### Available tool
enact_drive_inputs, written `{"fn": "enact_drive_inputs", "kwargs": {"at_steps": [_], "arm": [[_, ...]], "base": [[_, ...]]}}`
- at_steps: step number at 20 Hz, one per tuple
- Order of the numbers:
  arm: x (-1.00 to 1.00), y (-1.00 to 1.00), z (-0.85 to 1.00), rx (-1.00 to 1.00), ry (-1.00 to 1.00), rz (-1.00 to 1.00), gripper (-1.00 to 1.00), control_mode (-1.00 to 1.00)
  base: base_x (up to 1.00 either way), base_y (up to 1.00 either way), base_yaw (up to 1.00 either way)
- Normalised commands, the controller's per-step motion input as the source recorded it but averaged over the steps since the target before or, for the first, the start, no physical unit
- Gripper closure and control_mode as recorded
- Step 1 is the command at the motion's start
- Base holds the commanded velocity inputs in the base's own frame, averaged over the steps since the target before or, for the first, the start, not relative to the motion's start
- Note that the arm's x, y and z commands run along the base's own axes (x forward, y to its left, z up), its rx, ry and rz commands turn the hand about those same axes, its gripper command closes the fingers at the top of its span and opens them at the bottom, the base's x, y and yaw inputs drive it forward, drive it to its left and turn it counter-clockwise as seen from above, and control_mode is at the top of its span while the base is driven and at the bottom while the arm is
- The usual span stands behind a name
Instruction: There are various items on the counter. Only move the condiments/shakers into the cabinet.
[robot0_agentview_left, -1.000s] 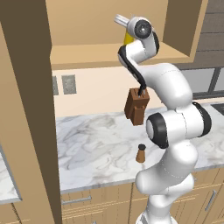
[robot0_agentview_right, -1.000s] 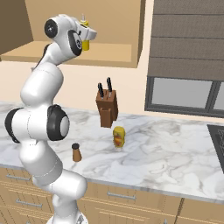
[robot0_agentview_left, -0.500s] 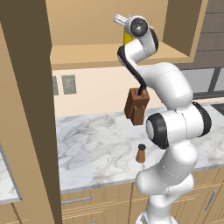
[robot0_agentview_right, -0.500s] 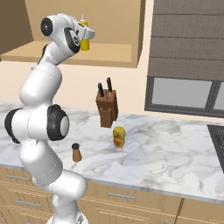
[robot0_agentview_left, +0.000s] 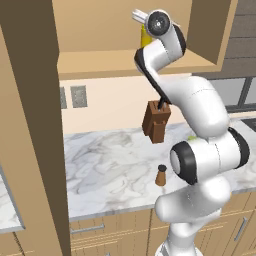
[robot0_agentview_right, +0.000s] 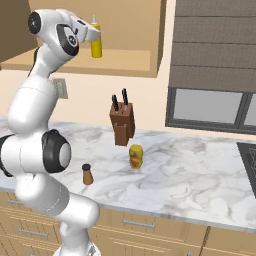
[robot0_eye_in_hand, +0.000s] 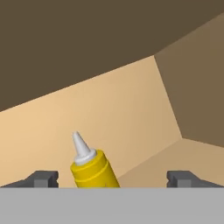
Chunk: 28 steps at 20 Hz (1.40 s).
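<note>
The tall yellow squeeze bottle (robot0_agentview_right: 96, 44) stands upright on the cabinet (robot0_agentview_right: 125, 64) shelf. In the hand view the bottle (robot0_eye_in_hand: 94, 168) rises between my gripper's (robot0_eye_in_hand: 113, 179) wide-open fingers, touching neither and closer to the left one. My gripper (robot0_agentview_right: 90, 33) hovers beside the bottle's nozzle. On the marble counter (robot0_agentview_right: 190, 175) stand the yellow-orange jar (robot0_agentview_right: 135, 156) and the small brown black-topped shaker (robot0_agentview_right: 87, 174). From the left base camera, the shaker (robot0_agentview_left: 161, 175) sits near the counter's front and my arm partly hides the bottle (robot0_agentview_left: 144, 38).
A brown knife block (robot0_agentview_right: 122, 125) with black handles stands at the back of the counter, behind the jar. The cabinet's open door (robot0_agentview_left: 30, 100) juts out at left. A window (robot0_agentview_right: 210, 107) and a stove edge (robot0_agentview_right: 248, 155) lie to the right.
My jaws have spread wide and let go of the squeeze bottle, which now stands on the shelf. The hand has shifted slightly.
</note>
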Motion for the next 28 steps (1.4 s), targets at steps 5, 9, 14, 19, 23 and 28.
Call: {"fn": "enact_drive_inputs", "kwargs": {"at_steps": [5,9,14,19,23,28], "arm": [[-1.0,-0.01,0.09,-0.05,0.14,-0.03,-1.0,-1.0],[-1.0,-0.41,0.0,-0.04,0.27,0.05,-1.0,-1.0],[-1.0,-0.75,-0.17,0.0,0.35,0.22,-1.0,-1.0],[-0.93,-0.96,-0.82,0.0,0.26,0.41,-1.0,-1.0],[-0.41,-1.0,-1.0,0.0,0.15,0.51,-1.0,-1.0],[-0.02,-0.89,-1.0,0.02,0.08,0.55,-1.0,-1.0]], "base": [[0.0,0.0,0.0],[0.0,0.0,0.0],[0.0,0.0,0.0],[0.0,0.0,0.0],[0.0,0.0,0.0],[0.0,0.0,0.0]]}}
